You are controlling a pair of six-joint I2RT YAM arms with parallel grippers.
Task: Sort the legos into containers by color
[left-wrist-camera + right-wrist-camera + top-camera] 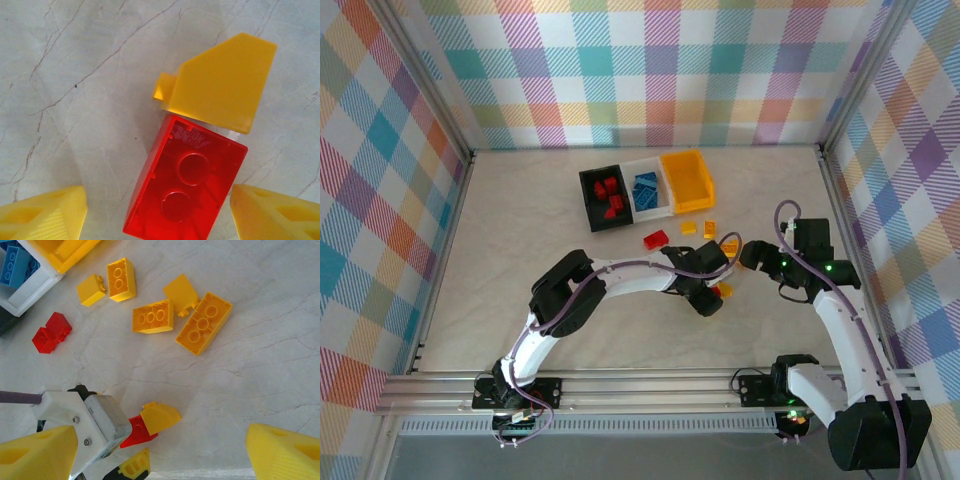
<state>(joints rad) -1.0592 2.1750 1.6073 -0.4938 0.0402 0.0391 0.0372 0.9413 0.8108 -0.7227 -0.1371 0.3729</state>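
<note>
Three bins stand side by side at the far middle of the bench: a black bin holding red bricks, a white bin holding blue bricks, and a yellow-orange bin. Just nearer lie a small red brick and five loose yellow bricks. Nearer still, an upturned red brick, hollow side up, touches a yellow sloped brick.

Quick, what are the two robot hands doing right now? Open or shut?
Left gripper: open, jaws either side of the small red plastic lego brick, not gripping it yet.
Right gripper: open, holding nothing.
</note>
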